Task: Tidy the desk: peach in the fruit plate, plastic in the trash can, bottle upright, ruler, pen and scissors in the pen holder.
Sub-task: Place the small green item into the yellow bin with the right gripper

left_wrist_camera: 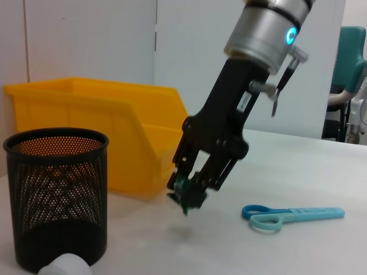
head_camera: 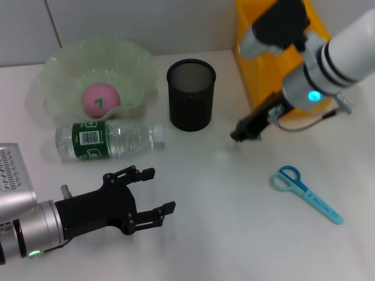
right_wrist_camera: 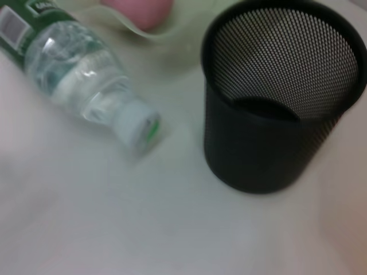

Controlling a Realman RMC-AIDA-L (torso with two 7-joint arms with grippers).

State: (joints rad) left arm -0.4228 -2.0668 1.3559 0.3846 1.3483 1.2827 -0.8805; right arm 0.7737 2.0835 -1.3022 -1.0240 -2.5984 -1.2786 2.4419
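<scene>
We saw the right gripper, beside the holder, pinching a small green item we could not identify. The left gripper lay spread near the bottle, whose green label's writing was unreadable. The peach sat in the plate; the scissors lay apart.

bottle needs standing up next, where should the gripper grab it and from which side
Grip the bottle across its clear mid-body, just past the green label, coming straight down from above. It lies flat, cap pointing at the pen holder, with the fruit plate close behind. The open left gripper is nearest.
</scene>
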